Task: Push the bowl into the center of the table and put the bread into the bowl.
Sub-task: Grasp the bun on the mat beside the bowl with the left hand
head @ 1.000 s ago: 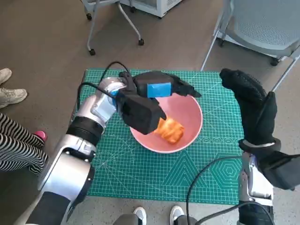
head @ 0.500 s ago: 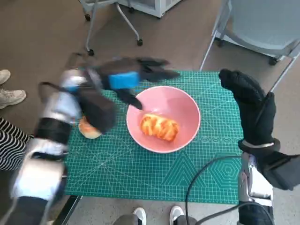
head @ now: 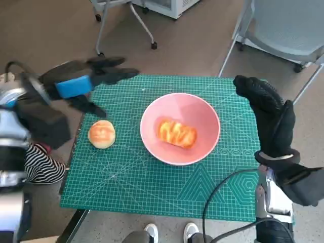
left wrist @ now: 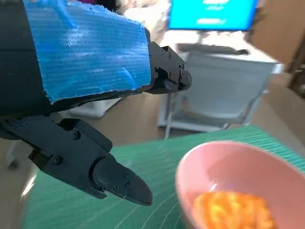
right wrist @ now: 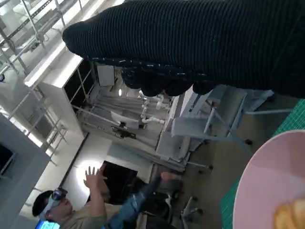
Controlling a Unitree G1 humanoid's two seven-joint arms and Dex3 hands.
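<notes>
A pink bowl (head: 180, 127) sits near the middle of the green cutting mat (head: 152, 177). An orange-glazed piece of bread (head: 176, 132) lies inside it; the left wrist view shows the same bowl (left wrist: 228, 167) and bread (left wrist: 233, 210). A round bun (head: 102, 134) lies on the mat to the left of the bowl. My left hand (head: 86, 81) hovers past the mat's far left corner, fingers spread, holding nothing. My right hand (head: 267, 114) stands raised over the mat's right edge, fingers together and empty.
Chair legs on castors (head: 126, 25) stand beyond the table, and a grey chair (head: 283, 25) is at the far right. A person's striped leg (head: 40, 167) is left of the table. Feet (head: 169, 232) show at the near edge. A person (right wrist: 90, 205) appears in the right wrist view.
My left hand has pulled back from over the bowl to beyond the mat's far left corner, leaving the bread in the bowl. The round bun came into sight. The right hand stayed put.
</notes>
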